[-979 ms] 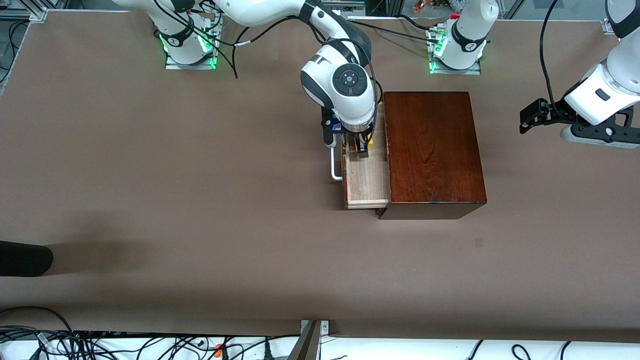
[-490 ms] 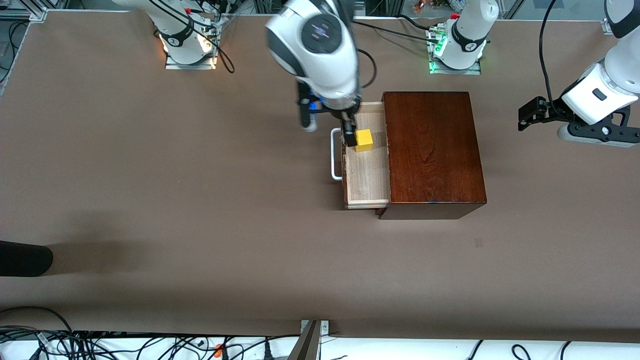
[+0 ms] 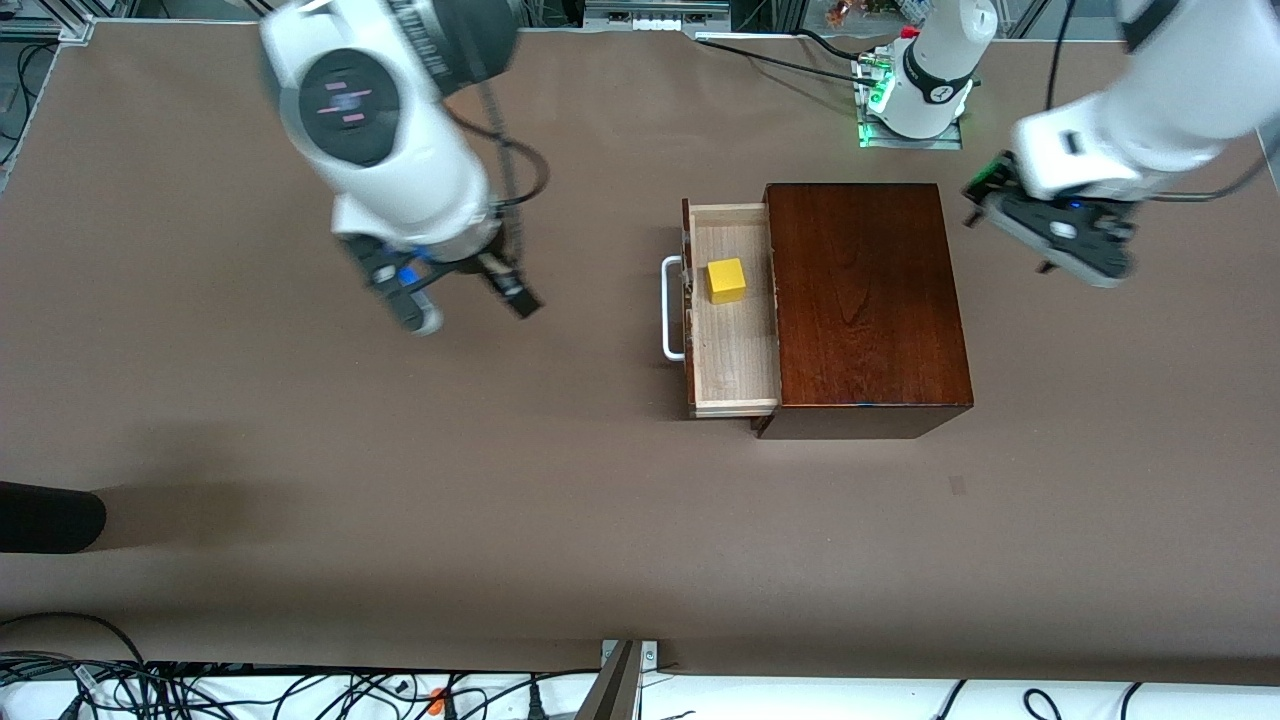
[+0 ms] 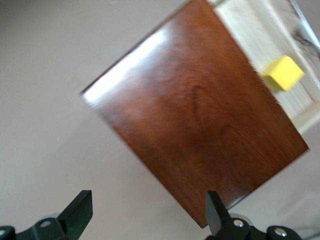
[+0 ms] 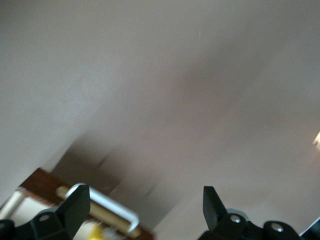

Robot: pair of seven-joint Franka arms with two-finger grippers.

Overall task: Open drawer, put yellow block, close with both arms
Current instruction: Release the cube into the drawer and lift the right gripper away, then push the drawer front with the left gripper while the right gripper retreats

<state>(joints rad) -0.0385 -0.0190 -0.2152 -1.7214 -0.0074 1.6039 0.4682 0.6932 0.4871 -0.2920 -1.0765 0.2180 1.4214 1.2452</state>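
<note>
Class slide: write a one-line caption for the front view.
Yellow block lies in the open drawer; the open, empty right gripper hangs over bare table.

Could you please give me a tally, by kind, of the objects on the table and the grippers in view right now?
Yellow block: 1, lying in the open drawer
Drawer: 1, pulled out of its box
Wooden box: 1
Grippers: 2, the right gripper and the left gripper, both open and holding nothing
Total: 5
</note>
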